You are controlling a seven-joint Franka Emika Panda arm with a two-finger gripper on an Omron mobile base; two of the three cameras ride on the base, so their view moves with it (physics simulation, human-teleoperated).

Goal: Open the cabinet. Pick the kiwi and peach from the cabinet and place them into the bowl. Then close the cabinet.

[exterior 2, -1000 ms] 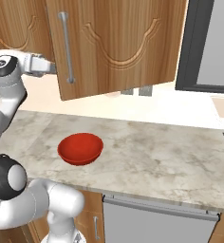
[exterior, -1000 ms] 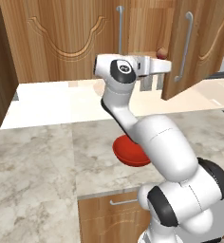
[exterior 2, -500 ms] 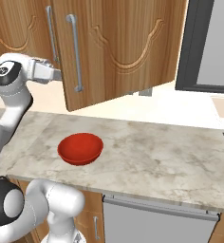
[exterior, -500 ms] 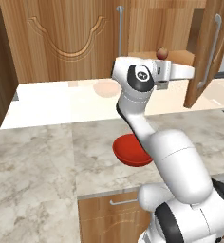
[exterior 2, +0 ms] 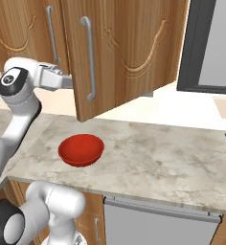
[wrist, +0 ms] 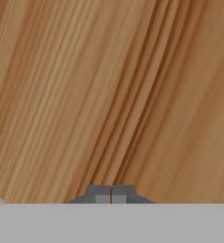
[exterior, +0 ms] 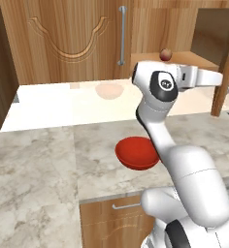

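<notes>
**Right cabinet door swung out; end effector behind it**

Currently, nearest the base, the marble desk (exterior: 48,160) carries the bowl (exterior: 137,153), red and glossy, sitting upright just beside the arm's lower link in the left base view. In the right base view the bowl (exterior 2: 81,150) lies near the desk's front edge, below the lower corner of the open door.

- Arm: rises from the base, elbow joint beside the bowl, forearm climbing steeply toward the cabinet's right half.
- End effector (wrist: 111,193): in the hand view the two dark fingertips sit touching each other, so it is closed narrow with nothing seen between them. Wood grain lies directly ahead of the tips; whether they touch it, cannot tell. In the right base view the wrist passes behind the open door's edge.
- Cabinet (exterior: 73,43): left door shut, its silver bar handle (exterior: 122,35) vertical. Right door (exterior 2: 119,52) stands swung outward, handle (exterior 2: 89,58) facing the right base camera.
- Peach (exterior: 166,54): small, reddish, resting on the cabinet's lower shelf (exterior: 194,58), above and behind the forearm, well apart from the bowl.
- Kiwi: cannot tell where it is.
</notes>
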